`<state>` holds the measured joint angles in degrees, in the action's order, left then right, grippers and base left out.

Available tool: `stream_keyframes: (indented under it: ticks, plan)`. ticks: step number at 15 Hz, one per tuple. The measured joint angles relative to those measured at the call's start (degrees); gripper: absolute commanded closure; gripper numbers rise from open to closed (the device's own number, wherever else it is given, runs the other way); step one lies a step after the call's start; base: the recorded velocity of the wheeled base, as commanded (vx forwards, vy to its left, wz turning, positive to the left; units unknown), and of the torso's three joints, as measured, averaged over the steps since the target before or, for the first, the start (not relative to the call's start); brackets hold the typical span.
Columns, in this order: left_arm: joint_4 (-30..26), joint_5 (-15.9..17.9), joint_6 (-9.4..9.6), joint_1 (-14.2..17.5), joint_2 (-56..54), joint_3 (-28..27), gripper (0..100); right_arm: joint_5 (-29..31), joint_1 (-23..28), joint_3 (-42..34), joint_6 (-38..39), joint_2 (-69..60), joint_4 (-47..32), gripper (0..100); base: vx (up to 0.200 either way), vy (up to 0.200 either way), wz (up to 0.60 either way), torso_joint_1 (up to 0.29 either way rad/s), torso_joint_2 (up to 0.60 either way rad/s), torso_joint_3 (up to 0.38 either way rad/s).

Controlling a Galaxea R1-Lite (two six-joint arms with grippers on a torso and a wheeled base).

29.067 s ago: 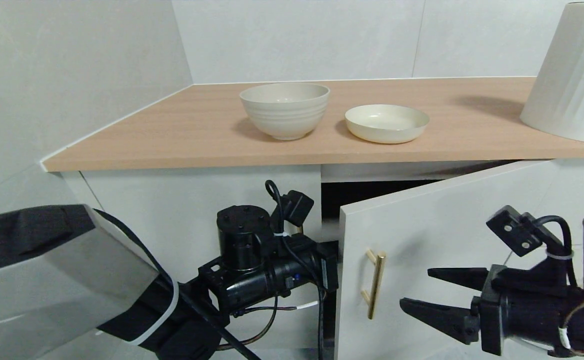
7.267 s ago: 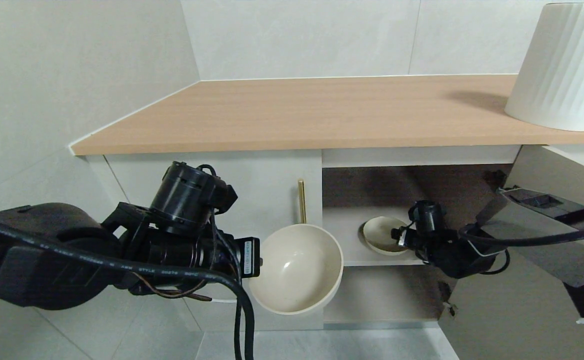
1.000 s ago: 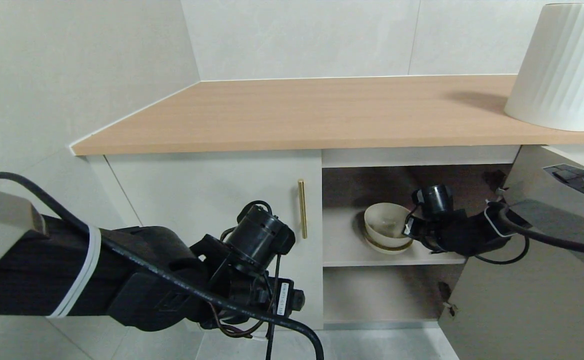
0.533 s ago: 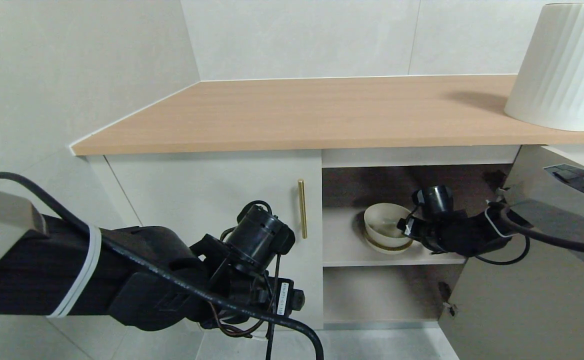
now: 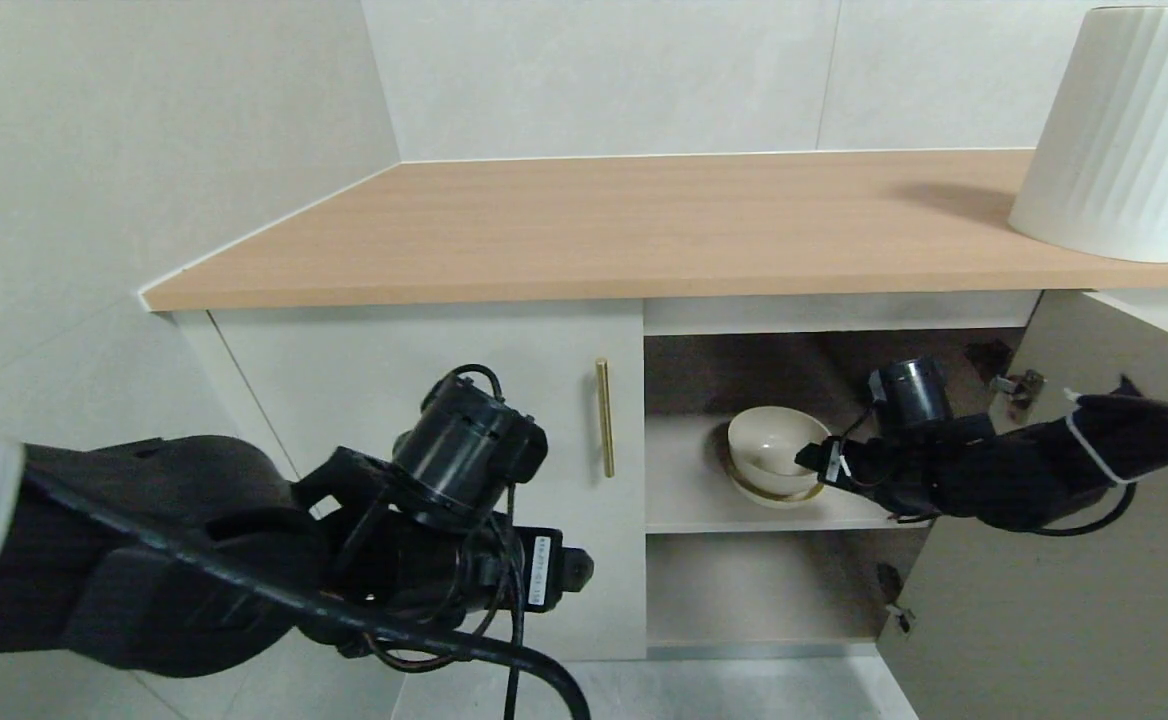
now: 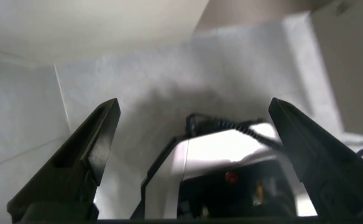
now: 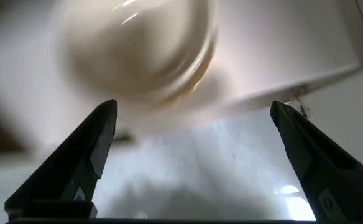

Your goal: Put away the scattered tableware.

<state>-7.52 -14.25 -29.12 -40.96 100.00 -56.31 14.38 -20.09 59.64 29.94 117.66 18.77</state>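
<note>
Head view, clock positions taken from the frame centre.

- Deep cream ribbed bowl (image 5: pixel 774 440) at 4 o'clock, upright, nested on a shallow cream dish (image 5: pixel 766 494). Both sit on the upper white shelf (image 5: pixel 689 490) of the open cabinet compartment.
- Right gripper (image 7: pixel 192 111) is at the bowl's 3 o'clock, just beside its rim. We cannot tell whether it touches. In the right wrist view its fingers (image 7: pixel 88 163) are spread wide with nothing between them, and the bowl lies ahead.
- Left gripper (image 6: pixel 194 106) is at 6 o'clock, low in front of the closed white door with the brass bar handle (image 5: pixel 603 418). Its fingers (image 6: pixel 85 158) are splayed apart and hold nothing.
- Wooden countertop (image 5: pixel 594 225) carries a white ribbed cylinder (image 5: pixel 1119 130) at 2 o'clock.
- The right-hand cabinet door (image 5: pixel 1044 600) is swung open at 4 o'clock.
</note>
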Motion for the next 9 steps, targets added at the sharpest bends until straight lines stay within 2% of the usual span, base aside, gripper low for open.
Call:
stream_keyframes:
  ticks: [2, 5, 7, 9]
  plan:
    - [-0.05, -0.09, 0.06, 1.19, -5.60, 1.13, 0, -2.21, -1.60, -5.84, -3.28, -8.95, -2.39, 0, 0.000, 0.000, 0.00, 0.000, 0.00, 0.000]
    - [-0.09, 0.11, 0.33, 2.18, -15.13, 3.75, 0, -5.35, -4.57, -11.41, -5.86, -23.98, -12.46, 0, 0.000, 0.000, 0.00, 0.000, 0.00, 0.000]
    - [-0.09, 0.32, 0.59, 4.66, -20.15, 5.62, 0, -7.41, -7.80, -13.42, -6.66, -32.90, -21.72, 0, 0.000, 0.000, 0.00, 0.000, 0.00, 0.000]
    - [-0.05, 0.65, 0.77, 6.60, -22.99, 7.47, 0, -7.90, -10.52, -16.01, -6.92, -38.08, -23.89, 0, 0.000, 0.000, 0.00, 0.000, 0.00, 0.000]
